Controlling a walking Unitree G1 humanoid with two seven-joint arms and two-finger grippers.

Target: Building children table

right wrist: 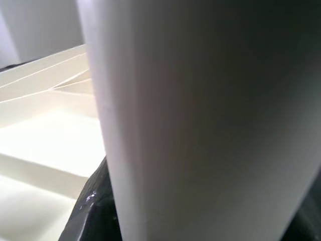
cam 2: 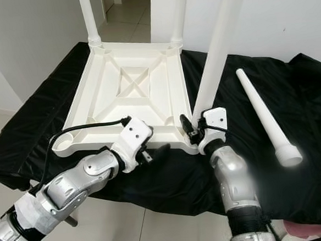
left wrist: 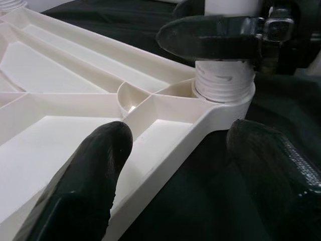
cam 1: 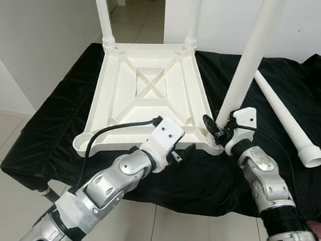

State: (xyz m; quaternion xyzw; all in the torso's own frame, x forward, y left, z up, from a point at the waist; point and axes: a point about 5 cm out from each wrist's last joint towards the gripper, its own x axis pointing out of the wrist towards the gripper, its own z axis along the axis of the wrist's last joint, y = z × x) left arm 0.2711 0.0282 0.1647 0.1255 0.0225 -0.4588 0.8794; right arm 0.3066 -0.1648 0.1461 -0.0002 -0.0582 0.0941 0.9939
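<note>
our right gripper [cam 1: 220, 128] is clamped around the base of a white table leg [cam 1: 250, 59], which stands tilted in the near right corner socket of the upturned white tabletop [cam 1: 147, 94]. our left gripper [cam 1: 180, 154] sits just beside that corner with its fingers [left wrist: 85, 186] spread, one over the tabletop's rim, one over the black cloth [cam 1: 56, 133] under it all. two more legs [cam 1: 104, 19] stand upright in the far corners. a loose leg [cam 1: 287, 117] lies on the cloth to the right.
</note>
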